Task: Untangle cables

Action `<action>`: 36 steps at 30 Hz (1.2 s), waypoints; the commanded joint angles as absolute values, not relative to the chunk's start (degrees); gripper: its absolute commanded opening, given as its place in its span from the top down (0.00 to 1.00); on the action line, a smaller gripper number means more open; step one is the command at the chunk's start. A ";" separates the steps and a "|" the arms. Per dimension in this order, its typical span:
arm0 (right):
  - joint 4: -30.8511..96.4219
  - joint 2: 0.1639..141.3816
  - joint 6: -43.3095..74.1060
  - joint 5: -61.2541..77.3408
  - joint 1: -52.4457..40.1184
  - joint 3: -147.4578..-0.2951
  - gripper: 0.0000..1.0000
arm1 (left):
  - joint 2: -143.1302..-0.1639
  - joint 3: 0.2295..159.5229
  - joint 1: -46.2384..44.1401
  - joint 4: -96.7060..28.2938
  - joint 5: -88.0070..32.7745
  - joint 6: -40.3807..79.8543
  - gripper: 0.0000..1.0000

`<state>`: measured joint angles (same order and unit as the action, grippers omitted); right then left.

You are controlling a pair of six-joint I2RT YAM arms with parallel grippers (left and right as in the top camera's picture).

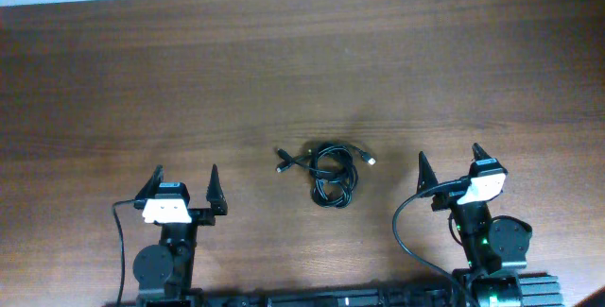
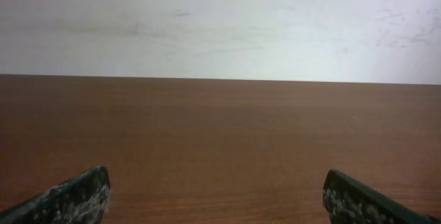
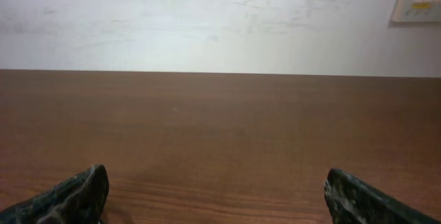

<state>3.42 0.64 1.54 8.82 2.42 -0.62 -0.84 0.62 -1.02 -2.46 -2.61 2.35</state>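
Observation:
The cables (image 1: 328, 170) lie as a small tangle of thin black loops at the middle front of the wooden table (image 1: 284, 71), with plug ends sticking out to the left (image 1: 281, 161) and a silver-tipped one to the right (image 1: 370, 159). My left gripper (image 1: 182, 180) is open and empty, well to the left of the tangle. My right gripper (image 1: 449, 162) is open and empty, to the right of the tangle. Both wrist views show only open fingertips (image 2: 217, 196) (image 3: 217, 193) over bare wood; the cables are out of those views.
Thick black wires run from each arm base near the front edge (image 1: 121, 250) (image 1: 402, 231). A pale wall stands behind the table's far edge (image 3: 207, 24), with a small white panel at the upper right (image 3: 420, 0).

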 commanded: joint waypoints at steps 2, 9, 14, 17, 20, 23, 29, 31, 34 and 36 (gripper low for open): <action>3.73 0.36 1.78 8.32 1.89 -0.34 0.01 | -0.40 0.58 -1.23 -4.10 -2.61 1.26 0.01; 3.73 0.36 1.78 8.32 1.89 -0.34 0.01 | -1.02 0.58 -1.23 -4.73 -2.63 1.23 0.01; 3.73 0.36 1.78 8.32 1.89 -0.34 0.01 | -1.39 0.80 -1.23 -5.08 -2.76 0.01 0.01; 3.73 0.36 1.78 8.32 1.89 -0.34 0.01 | -2.35 2.50 -1.23 -8.21 -2.81 -1.02 0.01; 3.73 0.36 1.80 8.32 1.89 -0.34 0.01 | -3.66 4.14 -1.23 -11.03 -2.98 -0.99 0.01; 3.73 0.36 1.78 8.32 1.89 -0.34 0.01 | -5.41 6.37 -1.23 -13.45 -5.06 -1.02 0.01; 3.73 0.36 1.78 8.32 1.89 -0.34 0.01 | -10.63 12.93 -1.23 -20.25 -6.26 -1.23 0.01; 3.73 0.36 1.78 8.32 1.89 -0.34 0.01 | -12.67 15.09 -1.23 -22.20 -6.26 -2.31 0.01; 3.73 0.36 1.78 8.32 1.89 -0.34 0.01 | -17.54 19.75 -1.23 -25.28 -6.26 -4.86 0.01; 3.73 0.36 1.78 8.32 1.89 -0.34 0.01 | -21.32 22.74 -1.23 -26.11 -6.33 -4.86 0.01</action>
<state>3.42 0.64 1.56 8.82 2.39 -0.62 -16.58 17.54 -1.02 -25.12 -5.52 -2.48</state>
